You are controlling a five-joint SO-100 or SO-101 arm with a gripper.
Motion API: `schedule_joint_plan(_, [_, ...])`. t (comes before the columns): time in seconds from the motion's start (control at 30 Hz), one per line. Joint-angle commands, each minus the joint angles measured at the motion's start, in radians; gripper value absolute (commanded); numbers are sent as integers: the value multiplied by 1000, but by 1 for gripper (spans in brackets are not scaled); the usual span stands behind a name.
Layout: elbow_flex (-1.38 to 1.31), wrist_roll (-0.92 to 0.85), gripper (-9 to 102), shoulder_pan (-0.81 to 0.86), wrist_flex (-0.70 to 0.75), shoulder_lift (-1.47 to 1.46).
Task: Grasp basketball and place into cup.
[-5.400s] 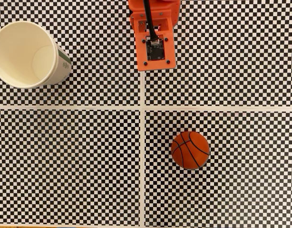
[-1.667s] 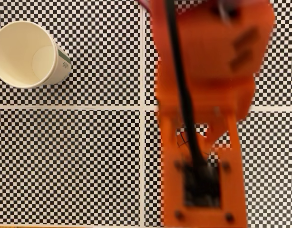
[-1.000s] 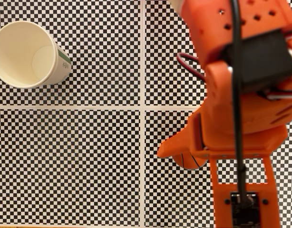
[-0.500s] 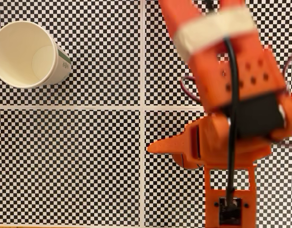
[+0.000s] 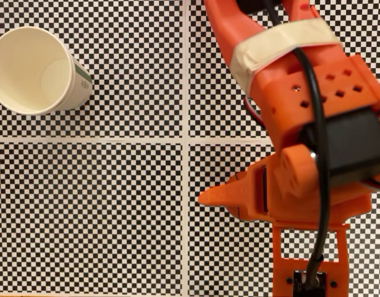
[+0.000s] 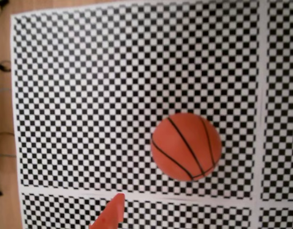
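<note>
Wrist view: basketball [image 6: 185, 146] unlabelled | fixed view: cup [image 5: 35, 71] green band, unreadable

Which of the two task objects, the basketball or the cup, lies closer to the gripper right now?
The basketball: the wrist view shows it just beyond the orange fingertip, while the cup stands far off.

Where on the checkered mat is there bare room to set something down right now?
In the fixed view, the lower left quarter of the mat is bare, and so is the stretch between the cup and the arm. The right side is crowded: the arm hangs over the basketball.
</note>
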Motion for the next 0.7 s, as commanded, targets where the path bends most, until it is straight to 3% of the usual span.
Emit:
schedule_joint_plan(0.0, [29, 8, 60, 8, 9, 72])
schedule_joint_plan(0.67, [-101, 48, 60, 2, 8, -86])
